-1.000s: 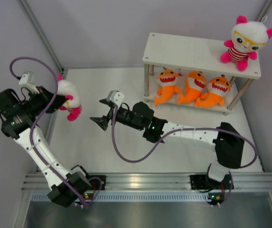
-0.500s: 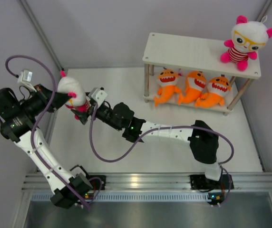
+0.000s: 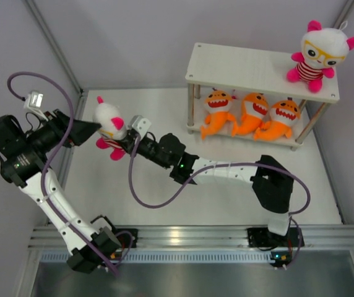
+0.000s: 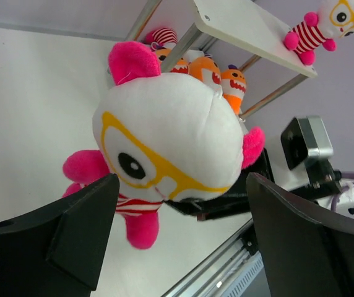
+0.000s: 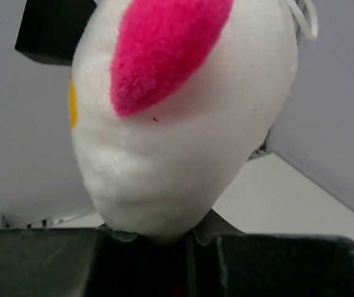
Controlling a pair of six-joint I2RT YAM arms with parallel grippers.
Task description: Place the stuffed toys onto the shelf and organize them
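A white-headed doll (image 3: 109, 117) with pink ears and yellow glasses hangs above the table's left side. My right gripper (image 3: 123, 143) is shut on its lower part, and its head (image 5: 183, 124) fills the right wrist view above the pinched jaws (image 5: 164, 238). My left gripper (image 3: 91, 130) stands open just left of the doll, its fingers wide on either side of the doll (image 4: 164, 142) without touching it. The shelf (image 3: 251, 68) stands at the back right. A second doll (image 3: 320, 52) sits on its top board and three orange sharks (image 3: 254, 112) on the lower tier.
Grey walls close in the white table on the left, back and right. An aluminium rail (image 3: 177, 235) runs along the near edge by the arm bases. Purple cables (image 3: 146, 198) loop off both arms.
My left gripper has opened and let go of the doll. My right gripper reached in from the right, shut on the doll, and now holds it slightly further right.
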